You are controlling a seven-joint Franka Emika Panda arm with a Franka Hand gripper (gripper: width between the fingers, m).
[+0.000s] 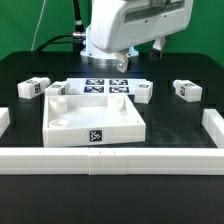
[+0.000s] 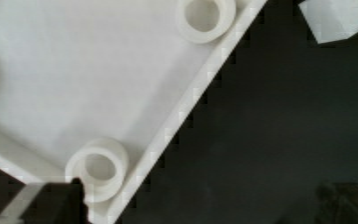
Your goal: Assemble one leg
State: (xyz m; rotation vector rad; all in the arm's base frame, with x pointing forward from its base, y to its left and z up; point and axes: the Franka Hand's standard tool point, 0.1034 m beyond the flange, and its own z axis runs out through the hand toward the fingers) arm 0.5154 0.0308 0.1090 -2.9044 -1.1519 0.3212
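Black table (image 1: 170,122) before a green backdrop; the gripper (image 2: 185,205) hangs above it with fingers spread wide, holding nothing. Right under it is bare table beside the white panel (image 1: 95,118), and the nearest leg (image 1: 143,92) lies flat just beside that panel's corner, untouched. The other legs (image 1: 186,90) lie farther out

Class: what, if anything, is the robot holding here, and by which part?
Nothing is held. In the wrist view the fingers stand apart at the panel's corner, with no leg between them.
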